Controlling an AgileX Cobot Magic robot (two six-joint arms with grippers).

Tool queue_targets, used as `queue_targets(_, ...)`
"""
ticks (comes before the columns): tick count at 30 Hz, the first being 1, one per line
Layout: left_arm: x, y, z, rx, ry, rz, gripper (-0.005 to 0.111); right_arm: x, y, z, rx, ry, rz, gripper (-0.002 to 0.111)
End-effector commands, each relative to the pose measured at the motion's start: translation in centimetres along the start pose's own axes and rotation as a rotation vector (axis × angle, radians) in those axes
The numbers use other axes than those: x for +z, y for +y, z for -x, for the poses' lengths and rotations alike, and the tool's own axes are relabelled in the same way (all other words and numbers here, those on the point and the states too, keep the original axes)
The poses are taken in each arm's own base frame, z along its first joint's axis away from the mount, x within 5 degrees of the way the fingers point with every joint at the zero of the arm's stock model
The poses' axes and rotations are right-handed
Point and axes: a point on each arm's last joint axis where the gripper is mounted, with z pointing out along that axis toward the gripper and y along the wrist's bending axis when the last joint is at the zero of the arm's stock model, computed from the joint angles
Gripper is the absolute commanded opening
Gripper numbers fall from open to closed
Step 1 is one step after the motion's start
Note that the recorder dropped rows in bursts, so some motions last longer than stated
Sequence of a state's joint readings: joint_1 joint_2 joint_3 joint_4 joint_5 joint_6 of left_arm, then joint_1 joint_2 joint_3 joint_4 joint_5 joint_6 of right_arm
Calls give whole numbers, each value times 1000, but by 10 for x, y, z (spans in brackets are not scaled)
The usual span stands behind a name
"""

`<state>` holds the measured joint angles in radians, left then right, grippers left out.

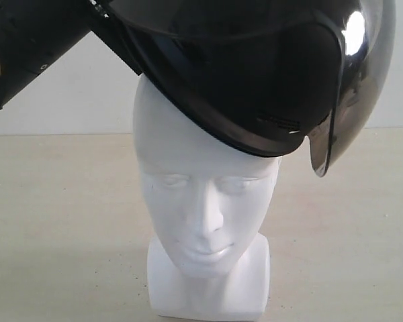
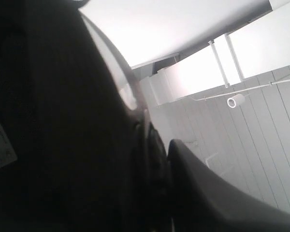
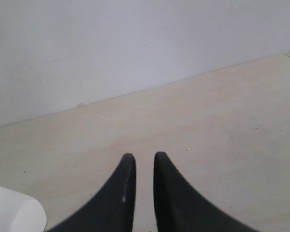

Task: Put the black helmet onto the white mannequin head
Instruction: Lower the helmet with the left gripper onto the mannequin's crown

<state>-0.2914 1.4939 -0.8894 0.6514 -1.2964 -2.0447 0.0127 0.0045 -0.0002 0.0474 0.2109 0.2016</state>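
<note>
The black helmet (image 1: 255,74) sits tilted atop the white mannequin head (image 1: 201,201), upper frame. It seems rigid, bulky and slick (visor (image 1: 363,80) likely fragile), so my left claw (image 2: 157,159) pinches its rim (image 1: 208,134); my right claw (image 3: 144,162) is nearly closed, empty.

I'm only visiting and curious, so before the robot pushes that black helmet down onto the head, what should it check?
1. Centring: the black helmet sits tilted and off to one side over the white mannequin head: not ok.
2. Head upright on the table: ok.
3. The visor clear of the face: ok.
4. Firm hold by the left arm: cannot tell, grip hidden.
5. The right tool empty, not touching the head: ok.
</note>
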Motion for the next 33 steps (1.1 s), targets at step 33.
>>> queue_targets(33, -25, 12, 16, 179, -85, 235, 4, 0, 0, 1, -2, -12, -1, 13)
